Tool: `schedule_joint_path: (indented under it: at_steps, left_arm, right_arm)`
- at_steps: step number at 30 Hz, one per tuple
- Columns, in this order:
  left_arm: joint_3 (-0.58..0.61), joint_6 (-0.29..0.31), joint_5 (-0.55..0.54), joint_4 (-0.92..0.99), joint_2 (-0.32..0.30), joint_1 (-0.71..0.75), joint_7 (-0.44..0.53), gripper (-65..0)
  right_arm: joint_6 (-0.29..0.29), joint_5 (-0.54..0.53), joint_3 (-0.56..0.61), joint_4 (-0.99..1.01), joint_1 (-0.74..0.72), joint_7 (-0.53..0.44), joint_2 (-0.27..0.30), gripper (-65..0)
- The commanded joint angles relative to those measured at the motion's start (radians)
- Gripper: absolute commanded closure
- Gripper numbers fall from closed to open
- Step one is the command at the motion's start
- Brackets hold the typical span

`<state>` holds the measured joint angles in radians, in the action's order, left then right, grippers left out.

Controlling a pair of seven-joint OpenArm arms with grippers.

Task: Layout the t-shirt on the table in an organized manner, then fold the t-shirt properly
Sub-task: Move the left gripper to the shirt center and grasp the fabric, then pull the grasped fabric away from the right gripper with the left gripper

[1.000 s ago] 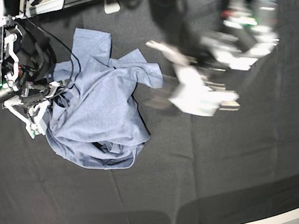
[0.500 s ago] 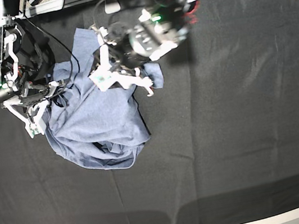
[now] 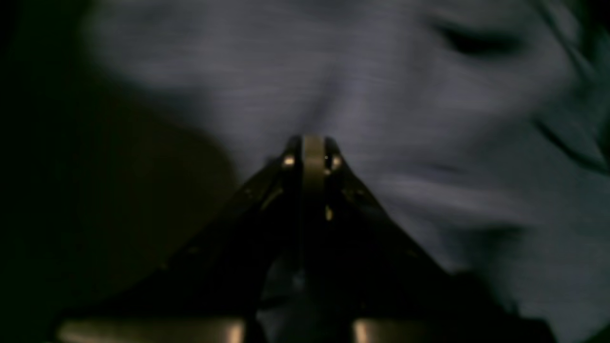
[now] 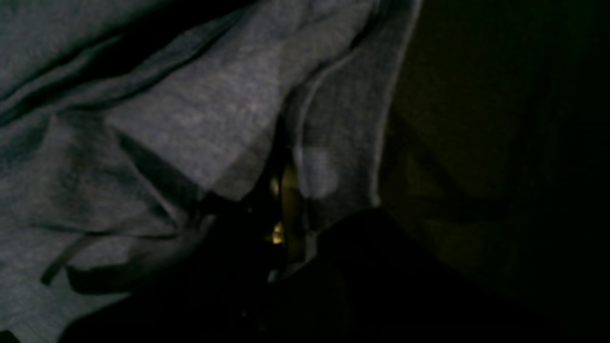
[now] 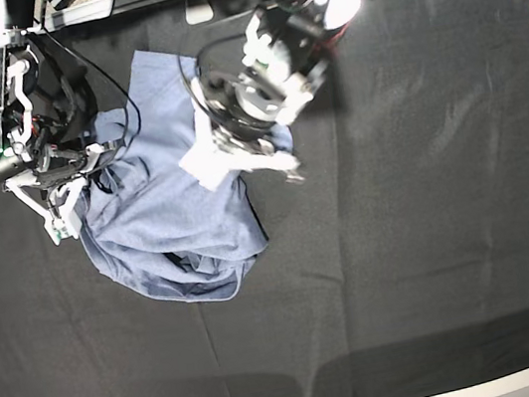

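Now | t-shirt (image 5: 170, 208) crumpled, long axis near-far | right hand clamped on t-shirt

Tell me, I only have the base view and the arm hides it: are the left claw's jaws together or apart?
Observer: Together. The left wrist view shows the left claw with its tips pressed against each other, right on the t-shirt.
Operator: Is cloth pinched between them?
Observer: Cannot tell; that view is blurred and dark at the tips.
Operator: And the right claw?
Observer: The right wrist view shows the right claw shut, with a hemmed fold of the shirt bunched around its tips.
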<state>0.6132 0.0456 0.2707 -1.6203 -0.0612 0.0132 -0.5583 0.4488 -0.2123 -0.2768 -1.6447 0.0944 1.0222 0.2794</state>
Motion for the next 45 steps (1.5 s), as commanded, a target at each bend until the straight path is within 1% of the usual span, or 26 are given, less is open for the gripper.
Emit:
schedule_joint_path:
  at_steps: [1,3,6,9,10,12,13,15,16,17,19,23,24,26,27,28,30,34,37,42,44,45]
  left_arm:
    - [-0.014,-0.037,0.0,-0.059,-0.021,-0.015,0.019,0.0]
    - [-0.053,-0.055,-0.062,-0.125,-0.085,-0.016,0.005,0.0]
    - [-0.135,-0.058,-0.145,-0.15,-0.175,-0.015,0.005,0.0]
    - [-0.224,-0.048,-0.241,-0.151,-0.236,0.005,0.019,0.0]
    - [-0.239,-0.012,-0.281,-0.151,-0.248,0.012,0.036,0.0]
    - [-0.244,0.103,-0.351,-0.165,-0.254,0.02,0.051,-0.8]
    - [-0.241,0.17,-0.384,-0.18,-0.248,0.02,0.05,-7.4]
    - [-0.221,0.268,-0.426,-0.223,-0.227,0.02,0.043,-21.1]
    - [-0.204,0.3,-0.437,-0.248,-0.214,0.02,0.035,-24.9]
    - [-0.18,0.316,-0.436,-0.274,-0.199,0.02,0.027,-25.7]
    - [-0.117,0.322,-0.401,-0.309,-0.172,0.019,0.03,-25.6]
    - [0.037,0.32,-0.186,-0.279,-0.107,0.017,0.034,-25.6]
    - [0.068,0.305,-0.13,-0.256,-0.088,0.016,0.04,-25.6]
    - [0.105,0.217,-0.043,-0.195,-0.051,0.01,0.063,-25.6]
    - [0.113,0.187,-0.019,-0.159,-0.033,0.0,0.063,-25.6]
    - [0.115,0.178,-0.008,-0.121,-0.015,-0.014,0.062,-25.6]
    - [0.115,0.179,-0.01,-0.042,0.012,-0.043,0.061,-25.6]
    - [0.115,0.178,-0.009,0.097,0.043,-0.092,0.058,-25.6]
    - [0.115,0.179,-0.008,0.147,0.043,-0.105,0.057,-25.6]
    - [0.116,0.179,-0.009,0.151,0.042,-0.099,0.059,-25.6]
    - [0.116,0.179,-0.01,0.155,0.042,-0.099,0.06,-24.5]
    - [0.116,0.179,-0.01,0.164,0.042,-0.099,0.06,-22.9]
  right_arm:
    - [0.0,-0.008,-0.005,-0.016,-0.014,-0.011,0.012,0.0]
    - [0.0,-0.008,-0.005,-0.016,-0.014,-0.011,0.011,0.0]
    - [0.0,-0.008,-0.005,-0.016,-0.013,-0.011,0.011,0.0]
    - [0.0,-0.008,-0.005,-0.016,-0.013,-0.011,0.011,0.0]
    - [0.0,-0.008,-0.005,-0.016,-0.013,-0.011,0.011,0.0]
    - [0.0,-0.008,-0.005,-0.016,-0.013,-0.011,0.011,0.0]
    - [0.0,-0.008,-0.005,-0.016,-0.013,-0.011,0.011,0.0]
    - [0.0,-0.008,-0.005,-0.016,-0.013,-0.011,0.011,0.0]
    - [0.0,-0.008,-0.005,-0.016,-0.013,-0.011,0.011,0.0]
    - [0.0,-0.008,-0.005,-0.016,-0.013,-0.011,0.011,0.0]
    - [0.0,-0.008,-0.005,-0.016,-0.013,-0.011,0.011,0.0]
    - [0.0,-0.008,-0.005,-0.016,-0.013,-0.004,0.011,0.0]
    - [0.0,-0.007,-0.005,-0.016,-0.013,-0.003,0.011,0.0]
    - [0.0,-0.005,-0.005,-0.016,-0.013,0.0,0.011,0.0]
    - [0.0,-0.004,-0.005,-0.016,-0.013,0.0,0.011,0.0]
    - [0.0,-0.004,-0.005,-0.016,-0.013,0.0,0.011,0.0]
    - [0.0,-0.004,-0.005,-0.016,-0.013,0.004,0.011,0.0]
    - [0.0,-0.004,-0.005,-0.016,-0.013,0.008,0.011,0.0]
    - [0.0,-0.003,-0.005,-0.016,-0.013,0.007,0.011,0.0]
    - [0.0,-0.004,-0.005,-0.016,-0.013,0.007,0.011,0.0]
    - [0.0,-0.004,-0.005,-0.016,-0.013,0.008,0.011,0.0]
    - [0.0,-0.004,-0.005,-0.016,-0.013,0.008,0.011,0.0]
